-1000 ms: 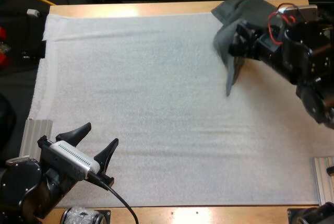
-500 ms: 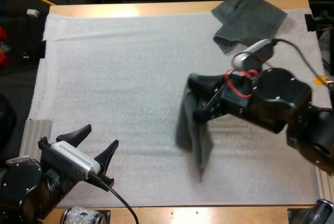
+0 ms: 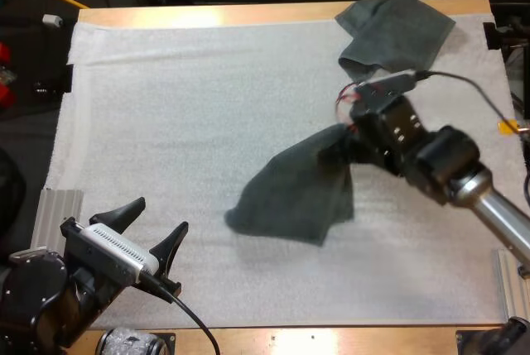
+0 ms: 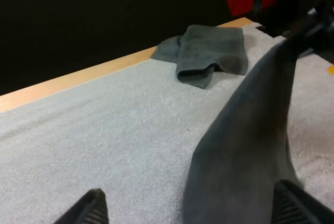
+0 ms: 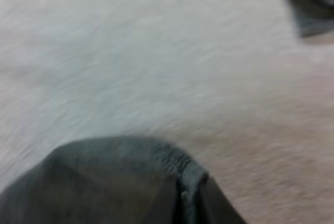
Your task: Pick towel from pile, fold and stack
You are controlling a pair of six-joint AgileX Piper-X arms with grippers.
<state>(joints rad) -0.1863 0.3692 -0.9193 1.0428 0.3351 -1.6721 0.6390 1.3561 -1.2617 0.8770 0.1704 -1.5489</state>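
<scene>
My left gripper sits wide open at 7 o'clock on the mat, a grey towel hangs near the middle, pinched by my right gripper, and a second towel lies crumpled at 1 o'clock.

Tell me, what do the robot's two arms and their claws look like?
Both arms are mostly black with rounded joint housings. The left arm ends in the left gripper: two black, curved fingers tapering to points, ribbed at the tips. The right arm has a bare silver tube for a forearm; the right gripper is black too.
</scene>
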